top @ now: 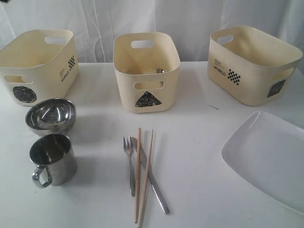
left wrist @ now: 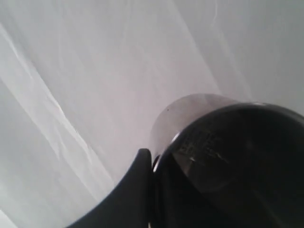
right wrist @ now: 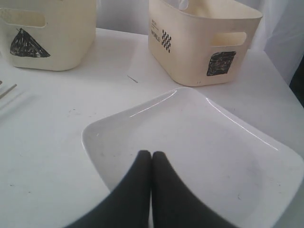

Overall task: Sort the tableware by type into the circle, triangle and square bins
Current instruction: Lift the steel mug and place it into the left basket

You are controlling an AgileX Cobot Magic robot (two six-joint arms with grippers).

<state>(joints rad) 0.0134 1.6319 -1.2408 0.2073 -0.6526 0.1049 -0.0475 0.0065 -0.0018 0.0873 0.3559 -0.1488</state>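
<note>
Exterior view: white table [top: 199, 156], white curtain [top: 190, 19] behind. Circle bin [top: 38, 61], triangle bin [top: 147, 71] and square bin [top: 251, 61] sit in a row, something shiny in the triangle one. Left gripper [left wrist: 151, 160] is clamped on a steel mug [left wrist: 228, 156]; right gripper [right wrist: 151, 156] is pinched closed, empty, over the plate [right wrist: 199, 142].

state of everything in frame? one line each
Steel bowls: nested, upright.
Table mug: upright, looks empty.
Held mug: clamped in left gripper, airborne.
Fork, knife, chopsticks: flat, bunched.
Plate: flat, empty.
Triangle bin: upright, something metal inside.
Circle bin, square bin: upright.
Right gripper: shut, empty, over plate.
</note>
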